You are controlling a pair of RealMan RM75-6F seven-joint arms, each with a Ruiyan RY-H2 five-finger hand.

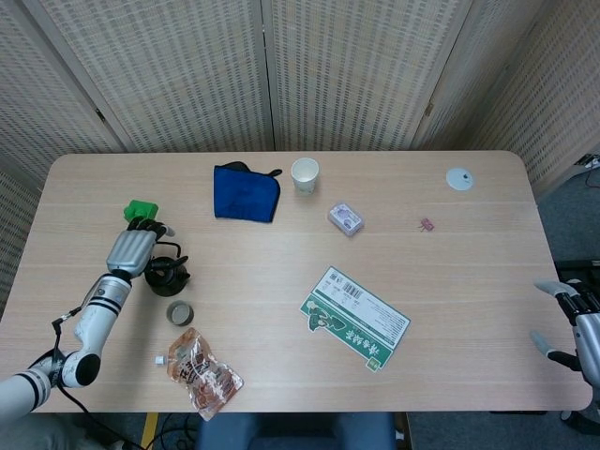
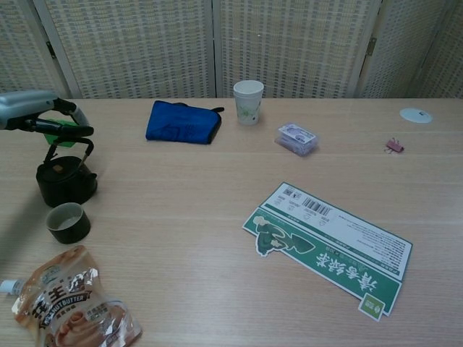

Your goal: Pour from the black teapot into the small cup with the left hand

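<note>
- Backdrop was a folding screen (image 1: 309,66) of pale woven panels, set in light frames with hinges at the joins.
- Screen wrapped round the far side and angled in at both ends.
- Table (image 1: 281,347) was light wood-grain laminate with rounded corners; it filled most of the head view.
- Floor (image 1: 570,202) was grey, seen past the right end and the near edge of the table.
- Light was even and diffuse, shadows soft, no glare on the tabletop.
</note>
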